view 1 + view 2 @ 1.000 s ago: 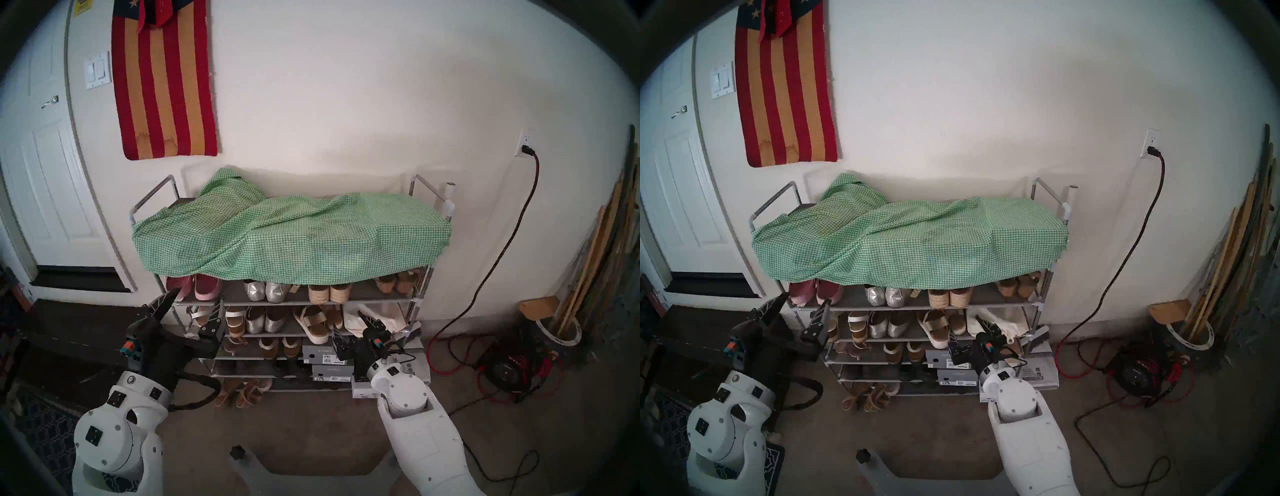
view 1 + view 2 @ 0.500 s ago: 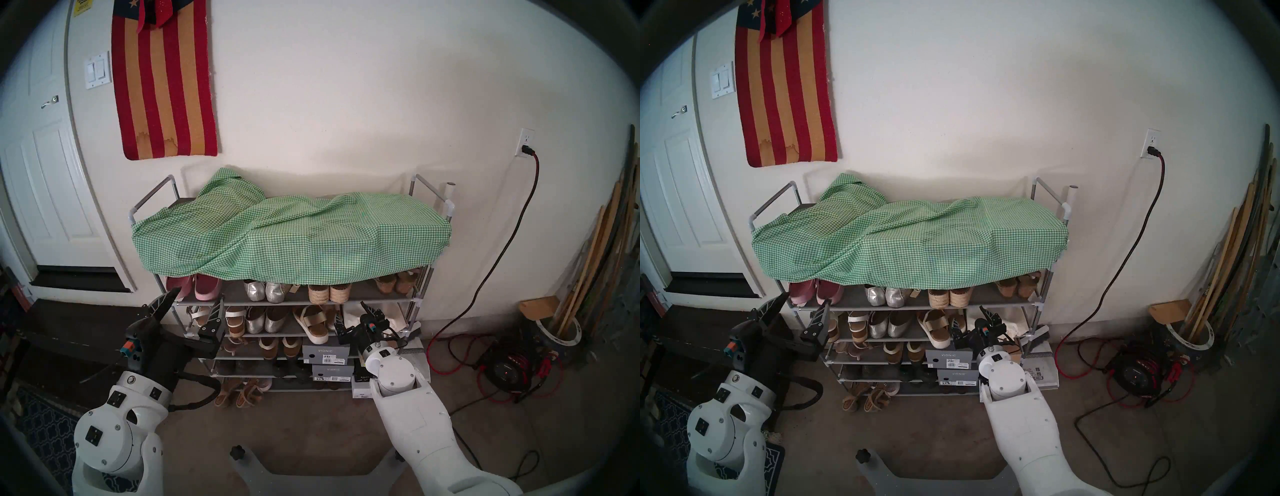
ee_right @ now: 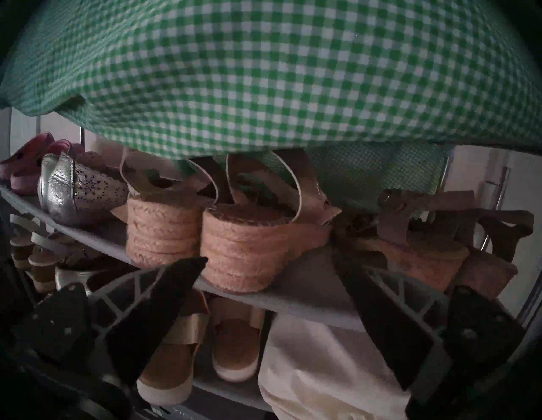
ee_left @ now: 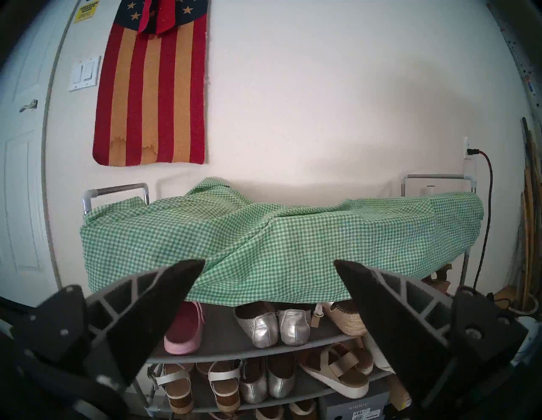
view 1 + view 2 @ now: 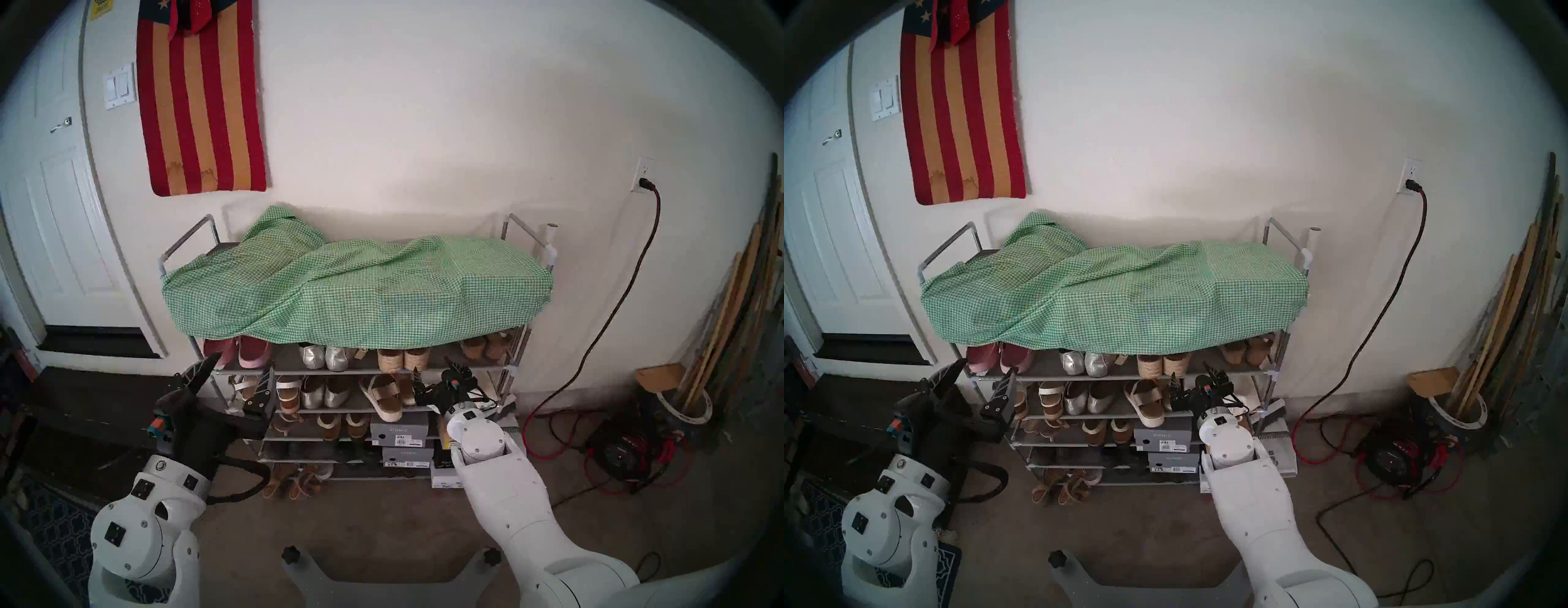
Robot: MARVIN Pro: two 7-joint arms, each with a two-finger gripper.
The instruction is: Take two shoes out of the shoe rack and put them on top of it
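Head view: right gripper [image 5: 433, 372] risen to jute sandals [image 5: 403, 359], wide open, empty; left gripper [image 5: 237, 375] unmoved, open.

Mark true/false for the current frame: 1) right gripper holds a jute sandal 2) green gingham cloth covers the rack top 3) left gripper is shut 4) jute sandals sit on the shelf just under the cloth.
1) False. The right gripper is open and empty, in front of the jute sandals.
2) True. The green gingham cloth drapes over the top of the shoe rack.
3) False. The left gripper is open.
4) True. They stand on that shelf, heels outward.
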